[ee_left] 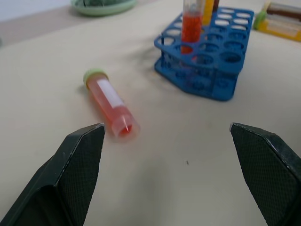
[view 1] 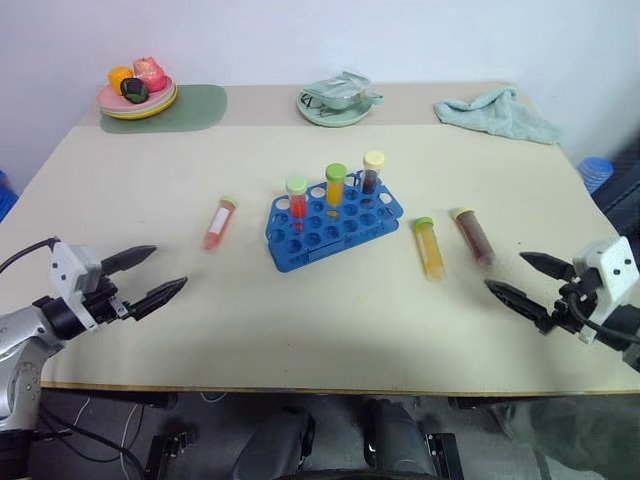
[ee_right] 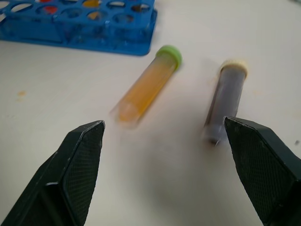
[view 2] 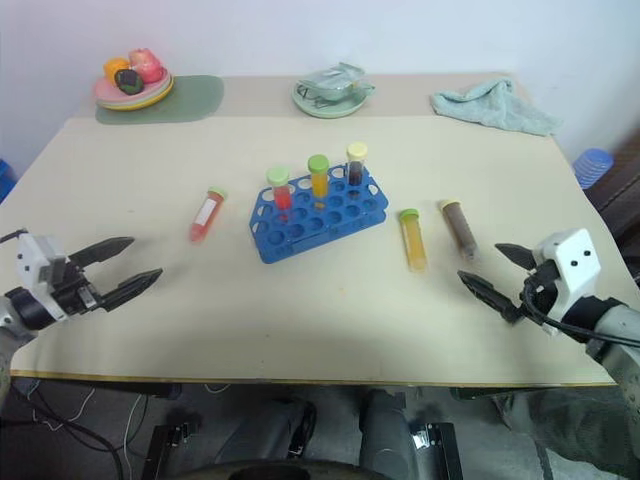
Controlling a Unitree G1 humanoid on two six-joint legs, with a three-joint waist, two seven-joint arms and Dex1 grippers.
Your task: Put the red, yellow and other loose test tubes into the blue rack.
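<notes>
Tubes lie loose either side of the rack (view 1: 335,225), red tube (view 1: 219,223) left, yellow tube (view 1: 430,247) and brown tube (view 1: 474,236) right, so your left gripper (view 1: 150,275) and right gripper (view 1: 520,279) wait wide open, empty.

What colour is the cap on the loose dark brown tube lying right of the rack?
Pale yellow; the dark brown tube's cap shows best in the right wrist view.

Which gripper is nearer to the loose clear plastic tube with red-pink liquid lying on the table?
Left. The left gripper hovers open just short of the red-pink tube, not touching. The right gripper is open far across, beyond the blue rack.
</notes>
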